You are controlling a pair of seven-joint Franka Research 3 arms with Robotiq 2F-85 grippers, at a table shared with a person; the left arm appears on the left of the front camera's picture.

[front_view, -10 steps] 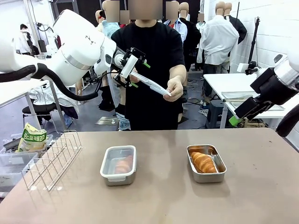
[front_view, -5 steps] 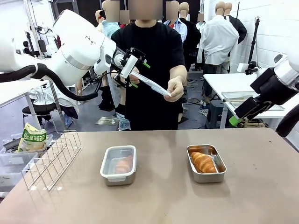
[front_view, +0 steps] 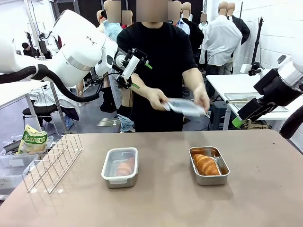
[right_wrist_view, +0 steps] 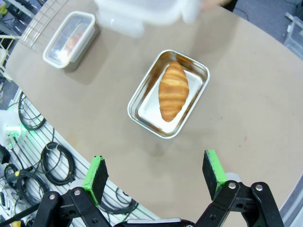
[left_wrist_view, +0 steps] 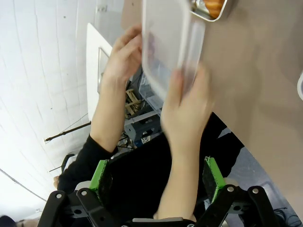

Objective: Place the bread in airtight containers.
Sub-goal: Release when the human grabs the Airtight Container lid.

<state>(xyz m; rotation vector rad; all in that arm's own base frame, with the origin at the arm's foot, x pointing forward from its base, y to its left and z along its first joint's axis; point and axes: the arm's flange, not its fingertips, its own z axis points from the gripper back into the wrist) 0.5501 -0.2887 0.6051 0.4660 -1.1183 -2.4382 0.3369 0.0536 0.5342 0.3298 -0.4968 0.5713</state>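
Note:
My left gripper point(front_view: 142, 75) hangs open and empty, high above the table's far left. In front of it the person holds a clear lid point(front_view: 184, 107) in both hands over the far edge; in the left wrist view that lid point(left_wrist_view: 165, 42) sits beyond my open left gripper point(left_wrist_view: 156, 175). One piece of bread point(front_view: 205, 163) lies in the uncovered steel airtight container point(front_view: 221, 176) on the right. The other bread point(front_view: 126, 166) shows through the lidded container point(front_view: 111, 180) on the left. My right gripper point(front_view: 241, 118) is open above the right side, over the uncovered container point(right_wrist_view: 142, 111) and its bread point(right_wrist_view: 173, 91).
A wire rack point(front_view: 52, 161) stands at the table's left edge. Beyond it are a green-and-yellow bag point(front_view: 32, 140) and clear bins point(front_view: 9, 165). A second white table point(front_view: 236, 87) stands behind on the right. The near half of the brown tabletop point(front_view: 161, 203) is bare.
The person has drawn the lid away from my left gripper, lowered it to the right and now holds it with both hands. Neither arm has moved.

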